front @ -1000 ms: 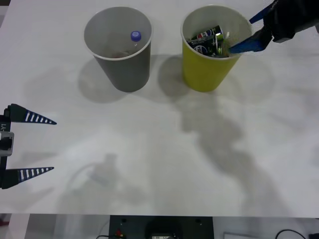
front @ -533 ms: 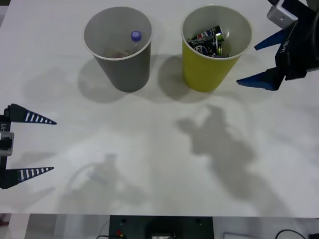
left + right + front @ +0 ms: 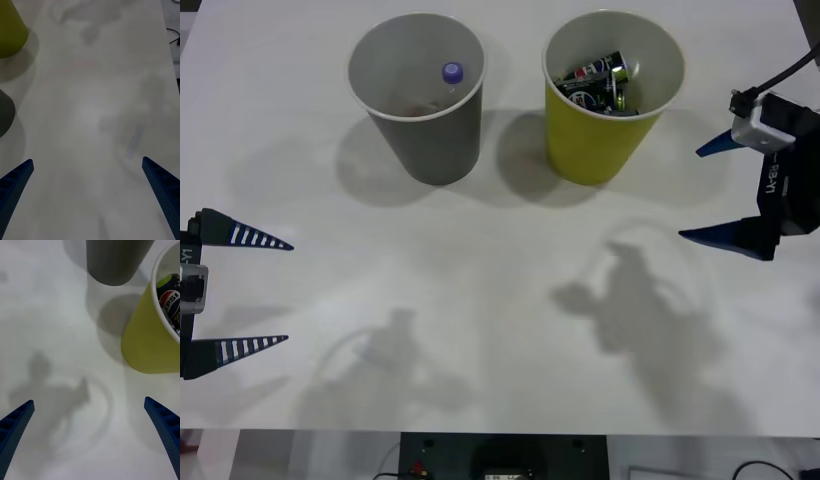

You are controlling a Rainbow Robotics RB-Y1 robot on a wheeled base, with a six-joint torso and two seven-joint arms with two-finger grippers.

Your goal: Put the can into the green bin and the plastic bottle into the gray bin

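— Looking down at the tabletop [image 3: 480, 300], where do we stand with the sorting?

— We see the can [image 3: 627, 88] lying inside the green bin [image 3: 595, 150], its silver top showing beside a dark blue can [image 3: 585, 72] with a round logo. The plastic bottle [image 3: 452, 72] sits in the gray bin [image 3: 442, 140], only its blue-violet cap showing. Both things rest where the task wants them, so we judge the job done or nearly so.

— And our right pincer [image 3: 720, 192]?

— It hangs off to the right of the green bin, apart from it, fingers spread wide and holding nothing. From its own wrist camera we see the bin's yellow-green wall and the blue can's logo over the rim, with bare tabletop between the fingertips [image 3: 17, 423]. We read that wide spread as the stance of a pincer with nothing left to carry.

— Why are the bins side by side at the far edge?

— We suppose it keeps both mouths within an arm's reach and leaves the near tabletop free for moving. They stand upright, close together but not touching, rims open upward so things can drop straight in.

— The left pincer [image 3: 255, 292]?

— Parked at the near left, well apart from both bins, fingers also spread wide and empty. Its wrist camera looks along the tabletop toward the bins' sides. We take it as simply waiting, out of the way.
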